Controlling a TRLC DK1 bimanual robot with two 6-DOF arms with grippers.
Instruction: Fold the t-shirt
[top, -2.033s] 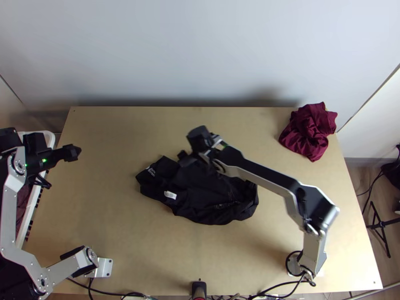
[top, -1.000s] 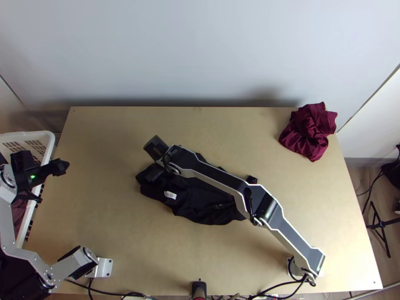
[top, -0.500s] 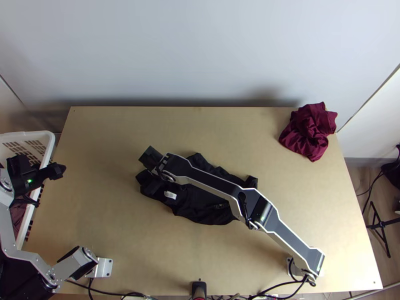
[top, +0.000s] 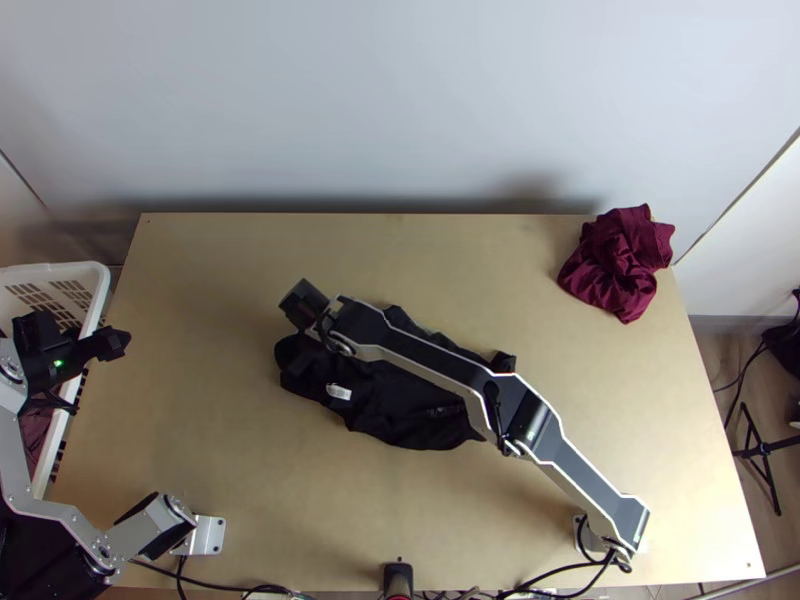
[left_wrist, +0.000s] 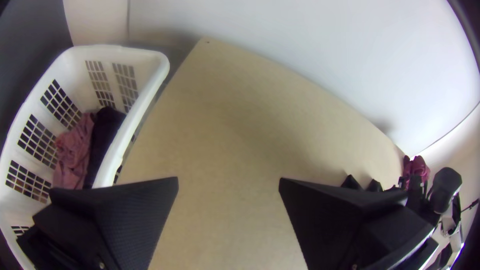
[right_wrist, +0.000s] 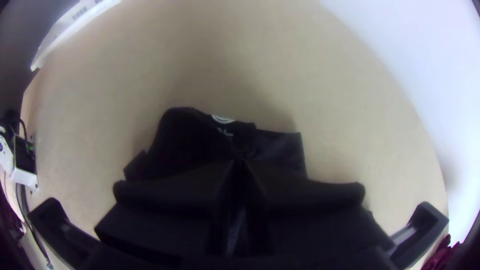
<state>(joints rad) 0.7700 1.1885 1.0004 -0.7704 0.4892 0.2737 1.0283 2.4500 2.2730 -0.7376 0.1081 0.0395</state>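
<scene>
Lying bunched across the middle of the bench (top: 230, 450), the black t-shirt (top: 400, 410) has a white tag (top: 339, 391) showing near its left end. The right gripper (top: 300, 357) is at that end, pointing down; in the right wrist view, the right gripper (right_wrist: 240, 162) has its fingers pressed together on a pinch of black cloth, with creases running in to their tips. From its base at the lower right, the right arm (top: 590, 485) stretches low and long over the t-shirt, its elbow only slightly bent.

The left arm (top: 40, 510) bends out past the bench's left side and back, putting the left gripper (top: 112, 344) over the side edge, beside the white basket (top: 103, 280). Its fingers are spread wide with bare bench between them in the left wrist view. Pink cloth (left_wrist: 72, 150) and dark cloth (left_wrist: 104, 130) lie in the basket, and a maroon cloth (top: 618, 265) sits crumpled at the bench's far right corner.

Compared with half a second ago, the right gripper has edged slightly toward the far side, and the t-shirt's left end has changed shape, now looking rounder. The left arm has stayed put.
</scene>
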